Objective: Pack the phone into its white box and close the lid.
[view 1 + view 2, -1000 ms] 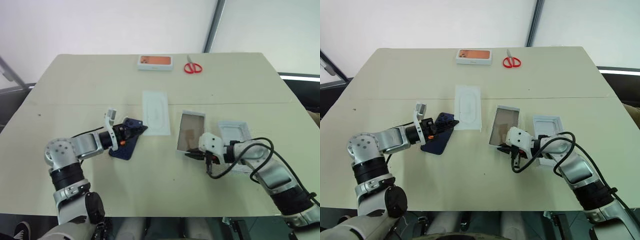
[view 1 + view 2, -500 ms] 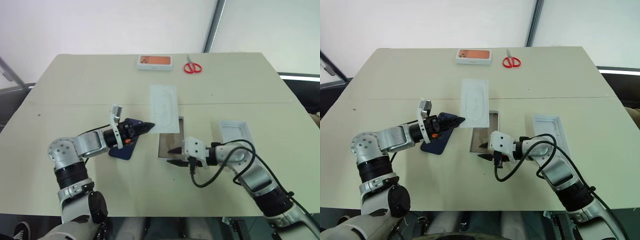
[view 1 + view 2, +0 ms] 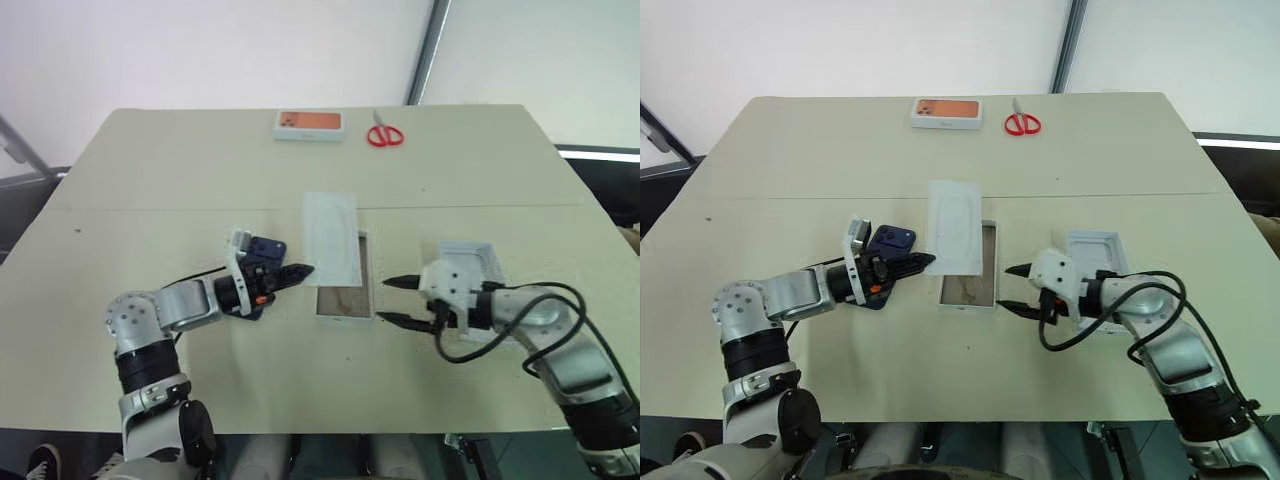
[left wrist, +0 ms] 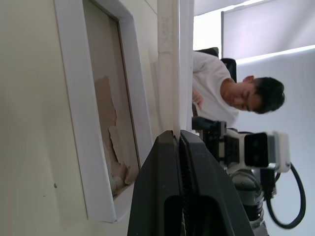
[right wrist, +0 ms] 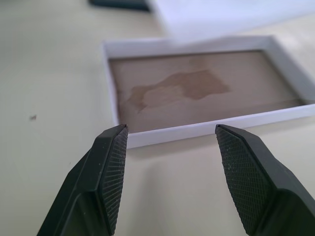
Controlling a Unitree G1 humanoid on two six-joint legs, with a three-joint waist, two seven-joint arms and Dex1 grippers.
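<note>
Here the phone (image 3: pixel 883 262) is seen lying just behind the pinched-shut left gripper (image 3: pixel 923 261), apparently unheld, its long axis running away from the robot; the white box (image 3: pixel 968 279) lies between it and the part-open, empty right gripper (image 3: pixel 1013 288)

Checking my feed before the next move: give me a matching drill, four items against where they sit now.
Items:
1. phone
2. white box
3. lid
4. scissors

Places:
A. far edge of the table
B. behind the right hand
C. between the two hands
D. beside the left hand

Pairs: 1-D, 2-C, 3-B, 4-A
</note>
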